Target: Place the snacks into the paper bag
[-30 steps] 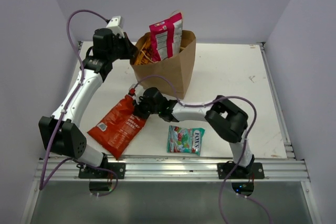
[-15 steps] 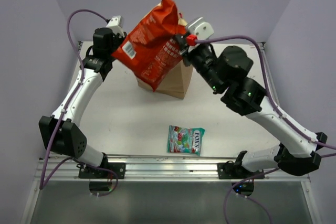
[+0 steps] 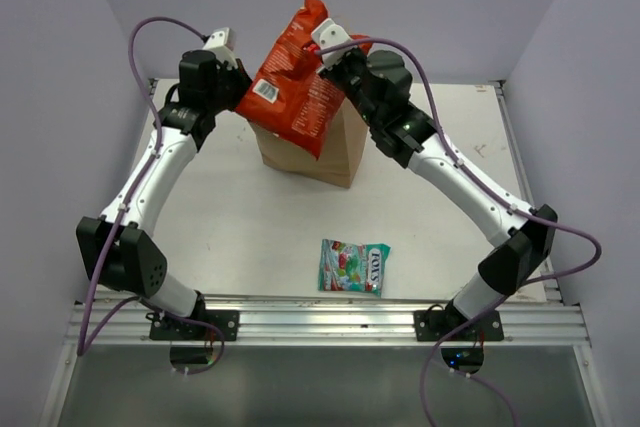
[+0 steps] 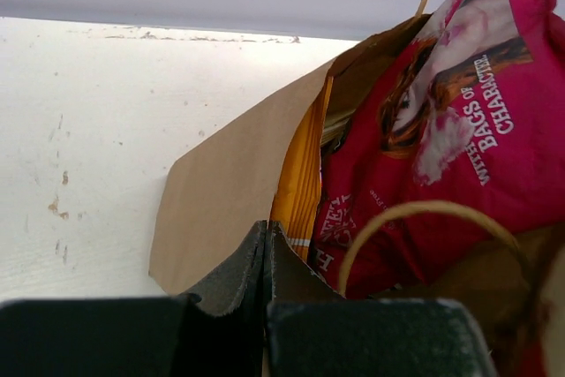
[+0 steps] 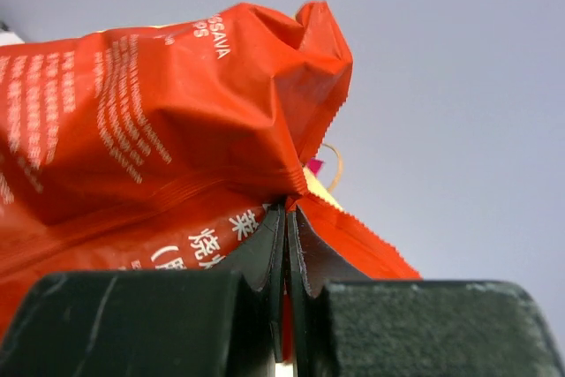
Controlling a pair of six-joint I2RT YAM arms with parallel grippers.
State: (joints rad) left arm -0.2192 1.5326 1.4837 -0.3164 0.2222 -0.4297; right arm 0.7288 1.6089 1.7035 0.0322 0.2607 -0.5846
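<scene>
Right gripper (image 5: 287, 218) clenched on the top seam of the chip bag (image 3: 295, 82), which hangs over the paper bag (image 3: 325, 152) and covers most of its mouth from above. Left gripper (image 4: 265, 249) pinched shut on the bag's left rim. Magenta bag (image 4: 441, 130) and orange-yellow bag (image 4: 303, 174) stand inside, lower parts hidden. Teal packet (image 3: 353, 267) lies flat near the table's (image 3: 450, 147) front edge, well apart from both arms.

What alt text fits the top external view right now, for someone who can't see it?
The right claw holds the red-orange chip bag over the upright paper bag at the far side of the table, while the left claw pinches the paper bag's left edge. A teal candy packet lies flat near the front edge.
</scene>
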